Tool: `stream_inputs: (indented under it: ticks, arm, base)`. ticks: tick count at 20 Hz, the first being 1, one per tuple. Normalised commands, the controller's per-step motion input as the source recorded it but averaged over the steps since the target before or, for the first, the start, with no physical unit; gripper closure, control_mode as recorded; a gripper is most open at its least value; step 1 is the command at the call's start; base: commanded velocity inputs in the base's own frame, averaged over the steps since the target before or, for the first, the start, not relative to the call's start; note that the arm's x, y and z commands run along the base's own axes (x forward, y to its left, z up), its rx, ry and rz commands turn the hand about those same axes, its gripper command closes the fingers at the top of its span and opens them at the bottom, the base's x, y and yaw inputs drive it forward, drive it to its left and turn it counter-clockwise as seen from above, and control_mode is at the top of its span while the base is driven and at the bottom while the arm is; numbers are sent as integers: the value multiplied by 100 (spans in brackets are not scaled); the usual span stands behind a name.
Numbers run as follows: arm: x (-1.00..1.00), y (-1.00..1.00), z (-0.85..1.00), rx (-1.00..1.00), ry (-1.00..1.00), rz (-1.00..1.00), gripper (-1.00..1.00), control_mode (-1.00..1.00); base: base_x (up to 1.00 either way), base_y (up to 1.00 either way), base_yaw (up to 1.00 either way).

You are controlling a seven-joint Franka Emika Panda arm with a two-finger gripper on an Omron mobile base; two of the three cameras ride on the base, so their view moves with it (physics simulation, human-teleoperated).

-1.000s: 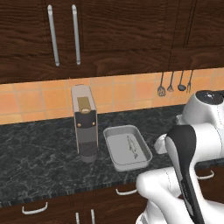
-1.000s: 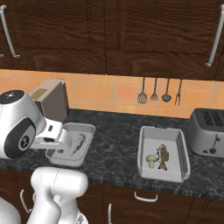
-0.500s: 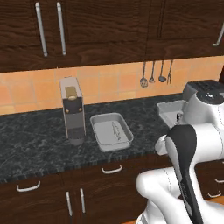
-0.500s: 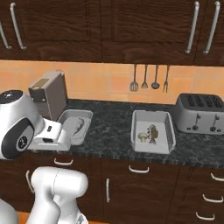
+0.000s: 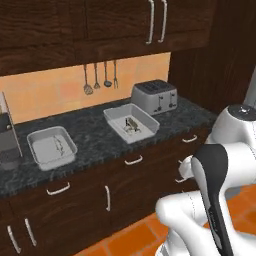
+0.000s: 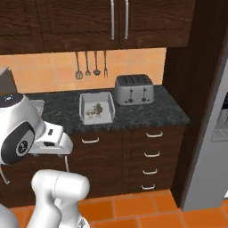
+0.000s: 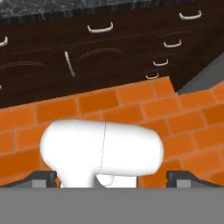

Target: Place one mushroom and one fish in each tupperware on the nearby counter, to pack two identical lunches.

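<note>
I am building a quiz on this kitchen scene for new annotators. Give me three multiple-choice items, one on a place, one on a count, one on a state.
1. Where does the toaster stand?
A. on the counter, at its right end, next to a tupperware
B. on the floor
C. inside a drawer

2. How many utensils hang on the wall?
A. one
B. four
C. six

3. What lies in the tupperware next to the toaster?
A. nothing
B. a lid
C. small pieces of food

Answers:
1. A, both base views show it on the dark stone top by the tall cabinet.
2. B, four hang side by side on the orange tiles.
3. C, small pale and dark shapes lie on its floor; too small to name each.
</note>
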Motion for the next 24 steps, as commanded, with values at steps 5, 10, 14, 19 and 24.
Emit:
stream_inputs:
  ticks: [5,10,14,19,24]
  arm:
    - [0,0,0,0,0,0,-100,100]
    - [0,0,0,0,0,0,-100,100]
    - [0,0,0,0,0,0,-100,100]
    - [0,0,0,0,0,0,-100,100]
    - [0,0,0,0,0,0,-100,100]
  base:
    - [9,-98,-51]
    - [12,-100,-40]
    - [47,-100,-24]
    - [60,-100,35]
    - [43,-100,36]
